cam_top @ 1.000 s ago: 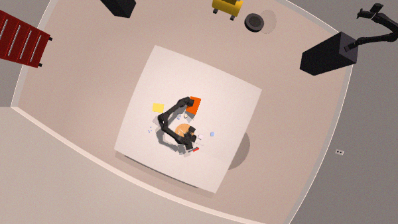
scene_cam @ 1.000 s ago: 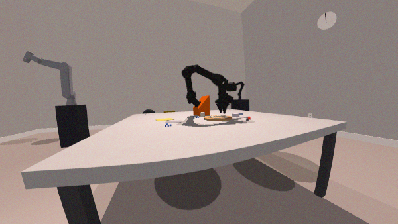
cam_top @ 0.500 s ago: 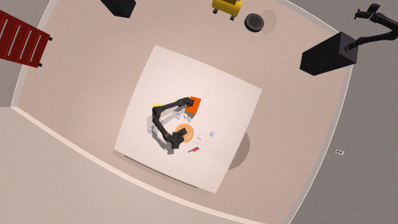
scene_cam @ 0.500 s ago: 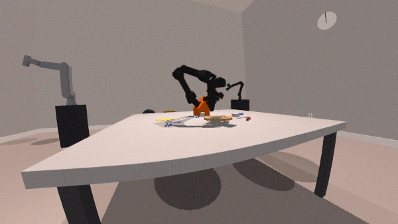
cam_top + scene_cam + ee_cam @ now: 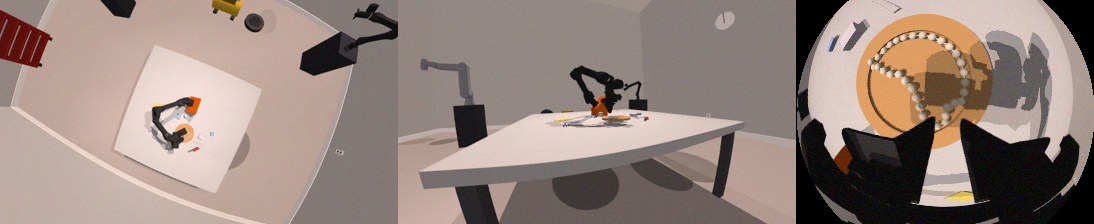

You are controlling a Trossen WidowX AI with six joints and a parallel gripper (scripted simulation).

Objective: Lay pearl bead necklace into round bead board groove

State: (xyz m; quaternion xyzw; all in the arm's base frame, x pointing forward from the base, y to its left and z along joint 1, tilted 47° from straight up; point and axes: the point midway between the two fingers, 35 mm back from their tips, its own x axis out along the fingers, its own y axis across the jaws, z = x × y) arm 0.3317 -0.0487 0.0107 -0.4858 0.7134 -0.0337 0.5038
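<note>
The round orange bead board (image 5: 191, 130) (image 5: 626, 118) (image 5: 891, 100) lies on the table. The pearl bead necklace (image 5: 932, 36) lies on it as a closed loop. In the wrist view its beads follow the groove along the top and upper right. At the lower right they bend inward, and another run cuts across the middle from lower centre to upper left. The left and lower-left groove shows as a bare dark line. My gripper (image 5: 947, 122) (image 5: 610, 111) is partly open, with nothing between its fingers, above the board's edge near the necklace's lower bend.
The orange block (image 5: 196, 104) stands at the arm's base. A yellow sheet (image 5: 562, 119) (image 5: 961, 196) lies beyond the board. A pale box (image 5: 201, 136) (image 5: 853, 36), a blue block (image 5: 212, 134) (image 5: 832, 43) and a red-and-grey item (image 5: 196, 149) lie beside the board.
</note>
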